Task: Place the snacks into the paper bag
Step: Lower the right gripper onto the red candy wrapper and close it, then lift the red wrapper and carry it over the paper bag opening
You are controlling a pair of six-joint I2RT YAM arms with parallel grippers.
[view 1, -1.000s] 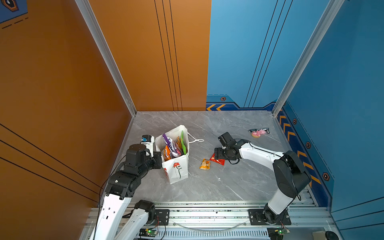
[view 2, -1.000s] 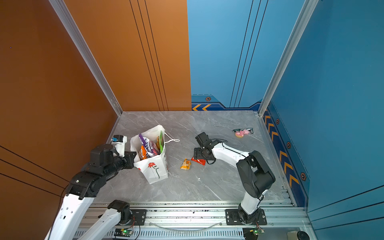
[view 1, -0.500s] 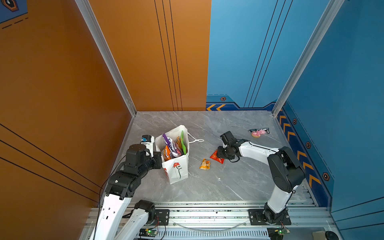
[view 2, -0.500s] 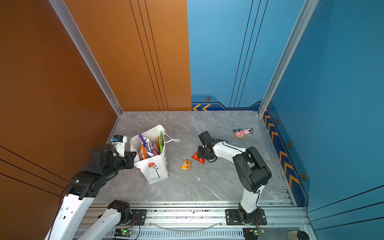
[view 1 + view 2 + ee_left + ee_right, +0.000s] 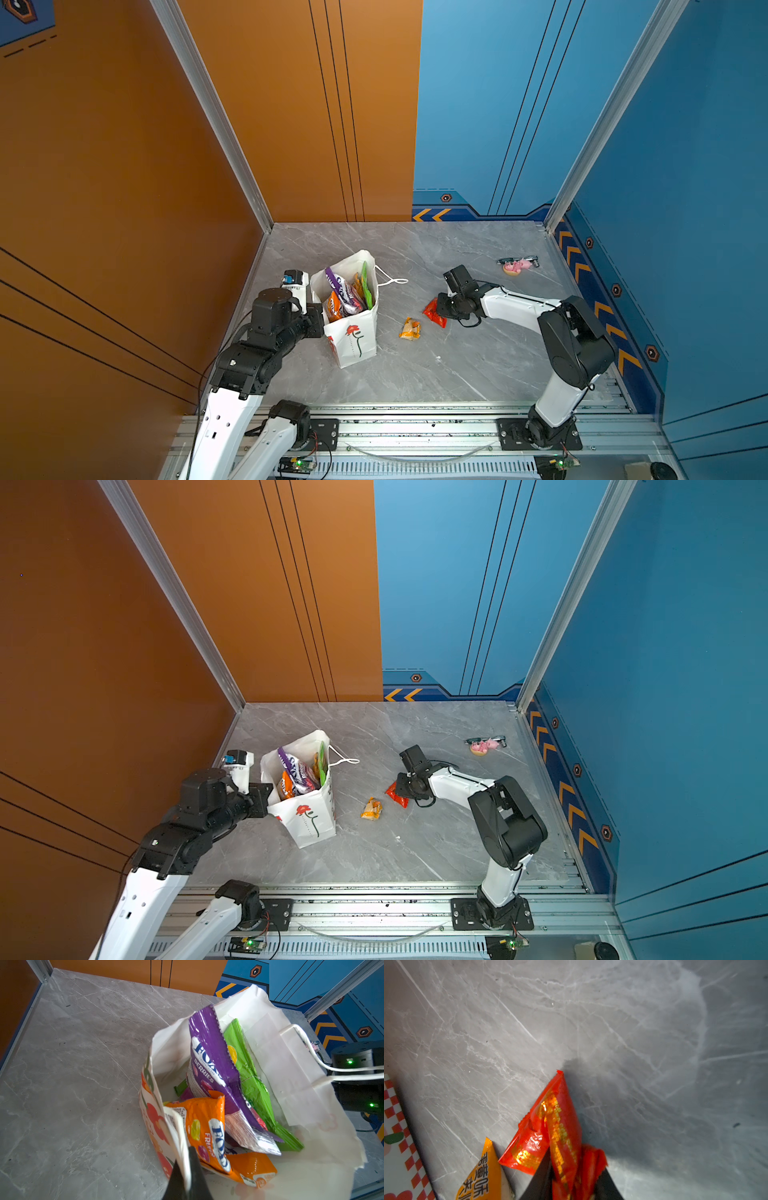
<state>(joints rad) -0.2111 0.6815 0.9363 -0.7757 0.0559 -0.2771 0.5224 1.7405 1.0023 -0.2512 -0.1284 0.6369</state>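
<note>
right tool (image 5: 441,306) clamped on small red packet (image 5: 433,313), centre-right of a top view; paper bag (image 5: 353,338) stands to its left, mouth up, rim pinched by left tool (image 5: 319,318).

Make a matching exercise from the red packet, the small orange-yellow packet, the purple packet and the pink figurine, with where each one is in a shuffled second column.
Things
1. red packet
2. small orange-yellow packet
3. purple packet
4. pink figurine

Places
A. standing inside the paper bag
B. alone near the back right corner of the table
C. pinched in the right pincer
D. lying loose on the table, between the paper bag and the red packet

Pairs: 1-C, 2-D, 3-A, 4-B
</note>
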